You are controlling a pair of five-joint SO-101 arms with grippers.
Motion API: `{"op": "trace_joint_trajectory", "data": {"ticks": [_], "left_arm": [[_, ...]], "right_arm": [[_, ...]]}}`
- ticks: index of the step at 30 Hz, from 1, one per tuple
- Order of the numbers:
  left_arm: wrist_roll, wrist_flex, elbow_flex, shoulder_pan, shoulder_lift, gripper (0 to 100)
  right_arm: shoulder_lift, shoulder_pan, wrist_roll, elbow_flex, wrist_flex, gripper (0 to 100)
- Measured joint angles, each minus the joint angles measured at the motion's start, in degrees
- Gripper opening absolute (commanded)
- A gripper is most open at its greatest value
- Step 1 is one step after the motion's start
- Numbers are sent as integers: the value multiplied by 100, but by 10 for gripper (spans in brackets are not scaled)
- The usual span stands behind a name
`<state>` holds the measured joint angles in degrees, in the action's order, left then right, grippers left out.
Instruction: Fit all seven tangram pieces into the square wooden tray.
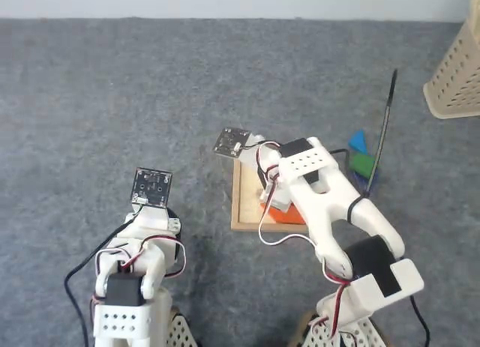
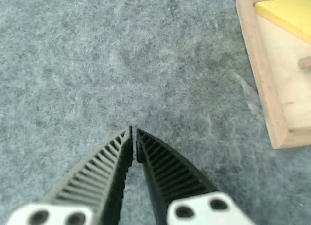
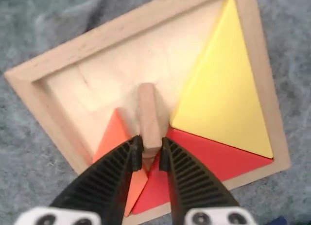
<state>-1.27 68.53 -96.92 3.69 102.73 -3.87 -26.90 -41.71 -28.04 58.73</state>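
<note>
Left arm: I see it low at the left of the bench (image 1: 112, 85), well apart from the tray.
Left gripper (image 2: 133, 130): its fingers are pressed together tip to tip with nothing between them, and they hang over bare grey bench. One corner of the tray sits off to the side in its wrist view.
Tray (image 1: 238, 204): the square wooden tray lies flat on the bench just right of centre. My right arm covers much of it from above.
Pieces in the tray: a big yellow triangle (image 3: 223, 98) fills one side. A red triangle (image 3: 209, 159) lies along one of the yellow one's shorter edges, touching it. An orange triangle (image 3: 109, 142) sits beside the red one, against the tray wall. The rest of the tray floor is bare pale wood.
Right gripper (image 3: 150, 142): the fingers are narrow and pinch the near end of a plain wooden piece (image 3: 148, 115) — it stands in the tray where the three coloured triangles meet. I cannot tell its exact shape.
Loose pieces: a blue piece (image 1: 358, 142) and a green piece (image 1: 361, 164) lie on the bench just right of the tray, close to each other and outside the rim.
Beside them: a thin black strip (image 1: 386, 122) runs up past the blue piece.
Far right: a pale perforated basket (image 1: 459, 70) stands at the bench's far edge — well apart from the tray.
</note>
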Motion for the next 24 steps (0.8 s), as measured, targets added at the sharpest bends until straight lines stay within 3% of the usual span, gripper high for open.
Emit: {"op": "trace_joint_trajectory", "data": {"ticks": [24], "left_arm": [[0, 0, 0, 0, 0, 11]], "right_arm": [[0, 35, 818, 0, -448, 32]]}}
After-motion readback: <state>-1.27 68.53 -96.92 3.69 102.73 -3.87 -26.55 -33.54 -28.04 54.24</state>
